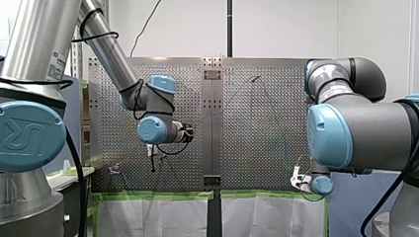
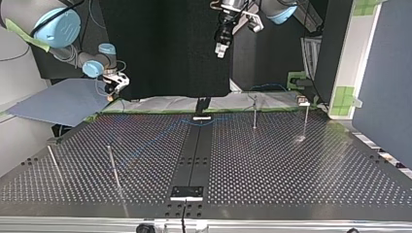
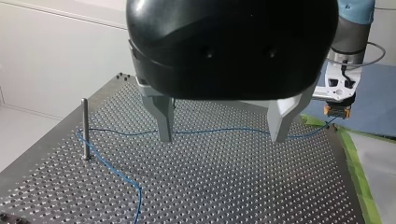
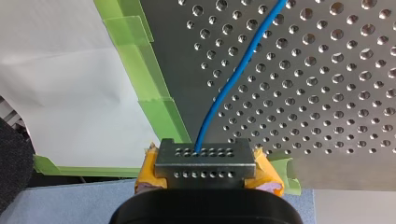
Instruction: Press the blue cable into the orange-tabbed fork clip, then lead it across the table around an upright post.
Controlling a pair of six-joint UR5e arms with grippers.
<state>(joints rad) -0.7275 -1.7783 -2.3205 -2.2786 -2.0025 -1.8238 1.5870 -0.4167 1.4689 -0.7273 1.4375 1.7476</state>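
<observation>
The thin blue cable (image 3: pixel 224 130) lies across the perforated table. At one upright post (image 3: pixel 85 128) it bends and runs back toward the camera. My left gripper (image 3: pixel 222 137), black with pale metal fingers, hangs open above the cable, one finger on each side, holding nothing. In the top view it hovers high (image 2: pixel 221 50) over the far edge. My right gripper (image 4: pixel 205 156) is shut on the blue cable (image 4: pixel 233 79), yellow pads pressed together at the table's taped edge (image 2: pixel 112 92). A small clip (image 2: pixel 303 101) stands at the top view's far right; its tab colour is unclear.
Several thin upright posts stand on the table: two at the top view's far right (image 2: pixel 254 111) (image 2: pixel 306 121), two nearer at its left (image 2: pixel 112 167) (image 2: pixel 53 162). Green tape (image 4: pixel 154 93) lines the table edge. A blue-grey sheet (image 2: pixel 63 102) lies beside my right gripper.
</observation>
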